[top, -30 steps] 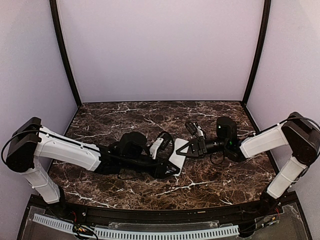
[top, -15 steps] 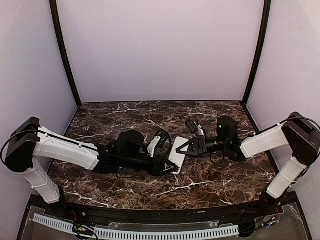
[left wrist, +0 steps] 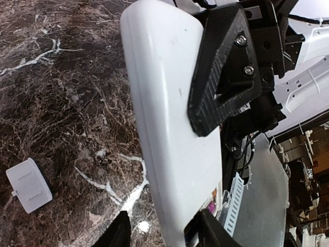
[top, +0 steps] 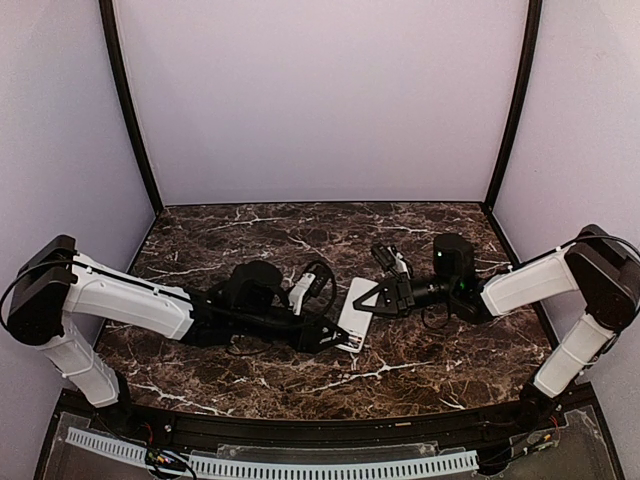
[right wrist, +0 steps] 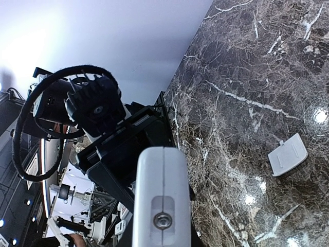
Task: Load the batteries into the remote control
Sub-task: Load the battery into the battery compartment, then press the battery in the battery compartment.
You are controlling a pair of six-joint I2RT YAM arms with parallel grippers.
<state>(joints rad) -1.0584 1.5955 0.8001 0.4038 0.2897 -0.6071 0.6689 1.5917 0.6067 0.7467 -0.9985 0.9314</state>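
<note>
Plainly, this step is work on the batteries in the remote's open bay. The remote control [top: 357, 308] sits at the middle of the overhead view, held off the marble table [top: 250, 230] between both arms. The left gripper [top: 335, 336] is partly open at its lower end and the right gripper [top: 376, 298] is pinched on its upper end.

To do it well, the right arm should not let go, and its hold should stay square and firm. The handset should be kept still so that the battery bay stays within reach of the left fingers.

In the left wrist view one black finger [left wrist: 221, 69] of the right gripper lies flat on the remote's back. Its partner is hidden behind the body, so that grip is probably closed rather than certainly so.

The remote shows a plain, smooth white back with rounded corners, running from upper centre to bottom centre of that frame. A small white cover piece [left wrist: 29, 185] lies on the marble at lower left. Batteries can be made out in the remote's open bay.
</note>
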